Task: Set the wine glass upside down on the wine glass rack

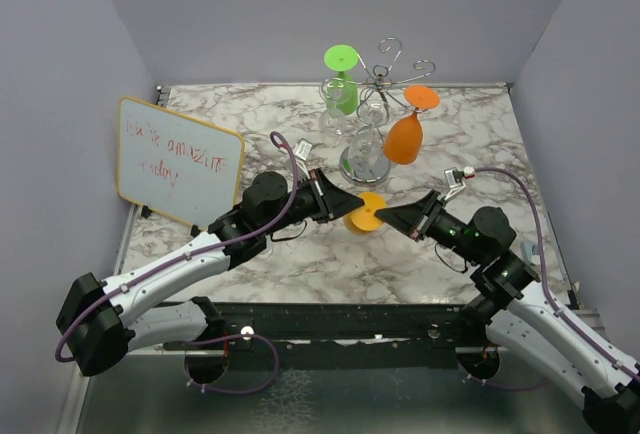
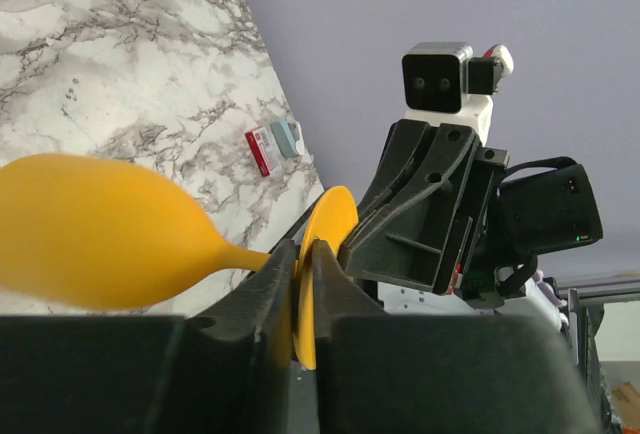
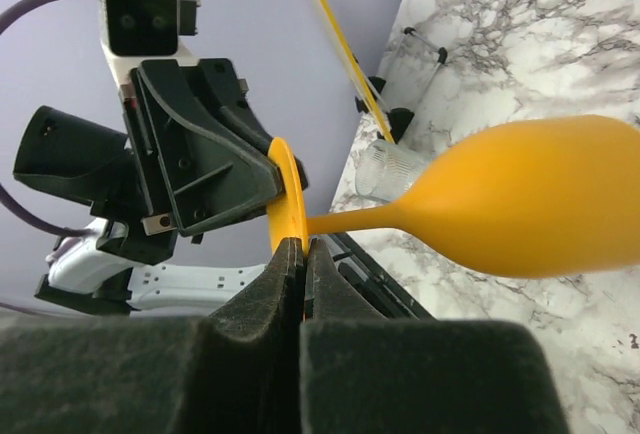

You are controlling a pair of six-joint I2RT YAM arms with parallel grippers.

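Wine glass (image 3: pixel 540 204) pinched by left fingers (image 2: pixel 250 319), right fingers (image 3: pixel 250 319).

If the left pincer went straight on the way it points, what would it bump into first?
The right pincer, nose to nose with the left pincer; both grip the yellow wine glass by its foot.

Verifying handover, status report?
Left gripper and right gripper both shut on foot of yellow wine glass. Not yet on rack. Orange glass hangs on its near-right side.
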